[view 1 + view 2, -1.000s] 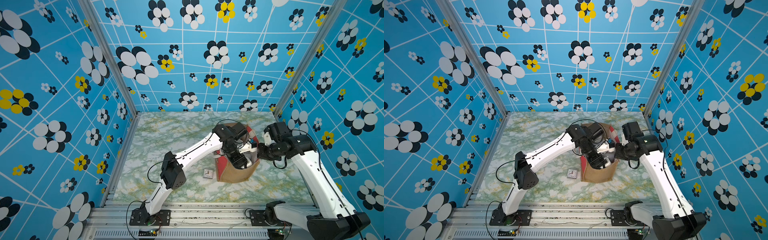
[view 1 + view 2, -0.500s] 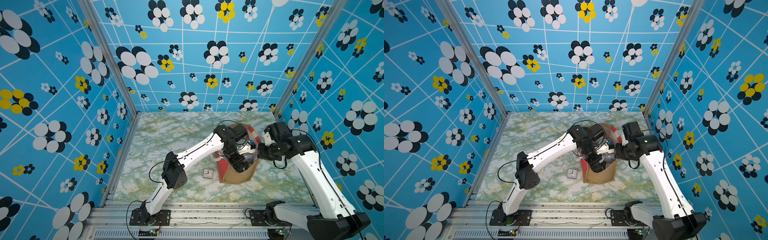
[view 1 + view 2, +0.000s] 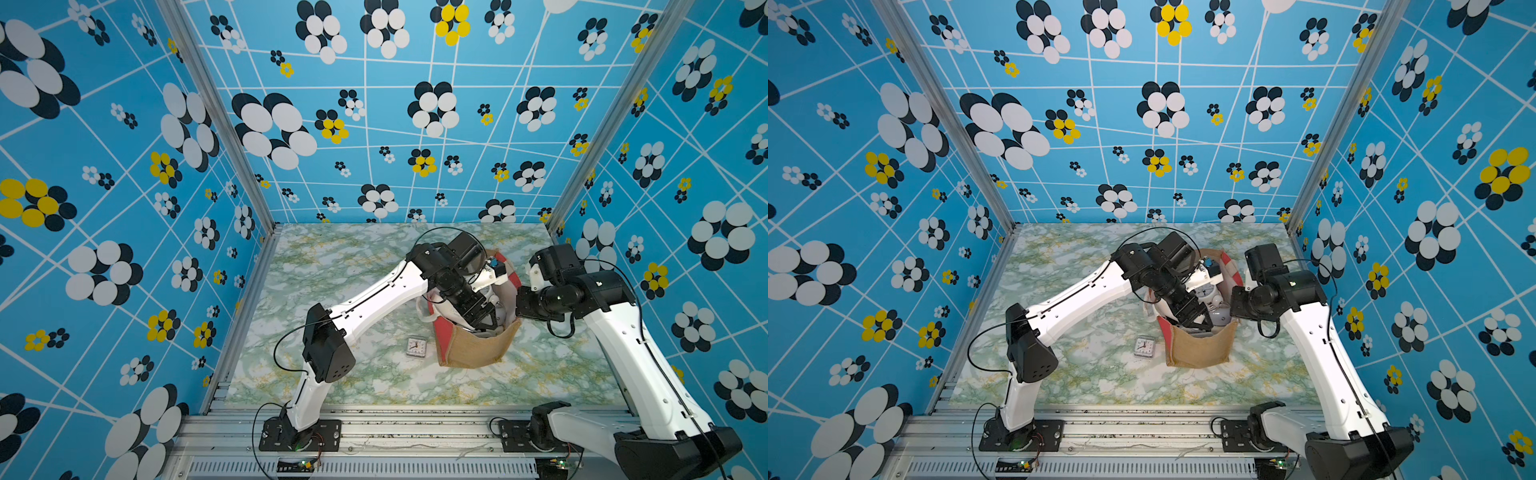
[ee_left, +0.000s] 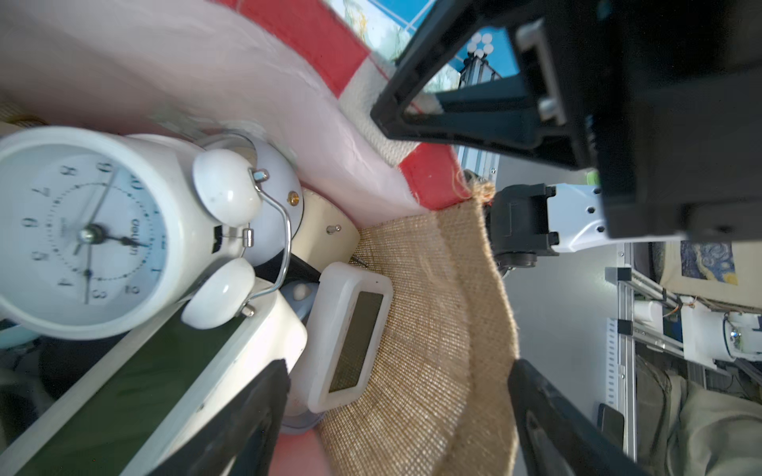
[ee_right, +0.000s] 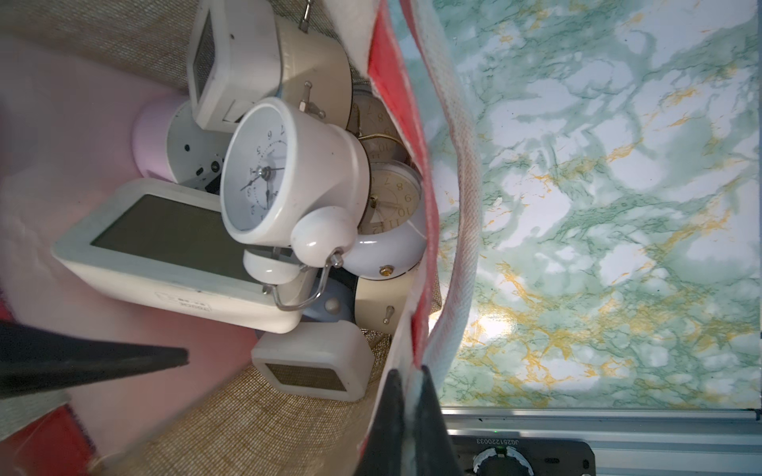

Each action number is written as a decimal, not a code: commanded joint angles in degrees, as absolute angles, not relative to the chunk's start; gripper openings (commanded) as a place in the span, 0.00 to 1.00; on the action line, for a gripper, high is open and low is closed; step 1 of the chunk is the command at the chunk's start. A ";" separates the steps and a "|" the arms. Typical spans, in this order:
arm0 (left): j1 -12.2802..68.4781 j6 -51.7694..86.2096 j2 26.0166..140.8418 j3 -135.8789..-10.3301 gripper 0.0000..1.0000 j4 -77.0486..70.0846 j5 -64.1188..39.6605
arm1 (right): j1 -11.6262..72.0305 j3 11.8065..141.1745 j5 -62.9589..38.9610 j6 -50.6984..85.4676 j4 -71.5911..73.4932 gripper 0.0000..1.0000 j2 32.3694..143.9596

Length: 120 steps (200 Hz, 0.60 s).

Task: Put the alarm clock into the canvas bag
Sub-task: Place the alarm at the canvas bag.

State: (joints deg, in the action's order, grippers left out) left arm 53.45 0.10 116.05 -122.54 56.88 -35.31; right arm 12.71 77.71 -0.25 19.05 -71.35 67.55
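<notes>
Withdrawal likely step: left hand [image 4: 396,371] wide open, empty, at mouth of canvas bag [image 3: 473,349], lower centre-right of a top view. White twin-bell alarm clock [image 5: 284,173] lies inside atop digital clock [image 5: 165,235]; right hand [image 5: 408,379] pinched shut on bag rim. Lift left hand straight up, clear of rim. Square clock [image 3: 416,347] on bench [image 3: 332,266] beside bag.

Your left fingers [image 4: 255,412] have spread wide inside the tan burlap canvas bag [image 4: 433,329]; the white twin-bell alarm clock [image 4: 90,230] now lies clear of them.
</notes>
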 commanded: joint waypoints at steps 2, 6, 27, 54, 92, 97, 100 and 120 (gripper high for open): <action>52.91 2.83 110.31 -120.05 0.83 53.15 -33.89 | 12.68 77.09 0.53 18.66 -71.58 0.00 66.37; 52.83 3.12 109.48 -119.56 0.83 52.78 -33.43 | 12.66 77.25 0.48 18.72 -71.55 0.00 66.40; 52.13 4.82 105.15 -115.24 0.79 50.61 -29.55 | 12.66 76.90 0.41 18.57 -71.37 0.00 66.44; 50.12 6.70 98.63 -107.26 0.77 47.28 -26.96 | 12.61 76.94 0.27 18.39 -71.20 0.00 66.55; 46.68 9.18 90.23 -95.46 0.74 44.93 -23.20 | 12.65 76.92 0.00 18.06 -71.10 0.00 67.01; 46.29 9.45 89.23 -93.87 0.73 44.62 -22.91 | 12.65 76.91 0.00 18.02 -71.02 0.00 67.06; 45.99 9.66 88.66 -92.93 0.73 44.38 -22.78 | 12.61 76.93 0.00 17.96 -71.05 0.00 67.06; 44.54 9.88 85.31 -87.46 0.73 43.37 -22.59 | 12.61 77.12 -0.04 17.88 -70.91 0.00 67.41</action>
State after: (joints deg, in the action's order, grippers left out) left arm 45.84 8.45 89.25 -92.88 45.67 -24.56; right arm 12.71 77.52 -0.30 18.65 -70.98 67.55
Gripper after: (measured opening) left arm 0.726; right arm 0.057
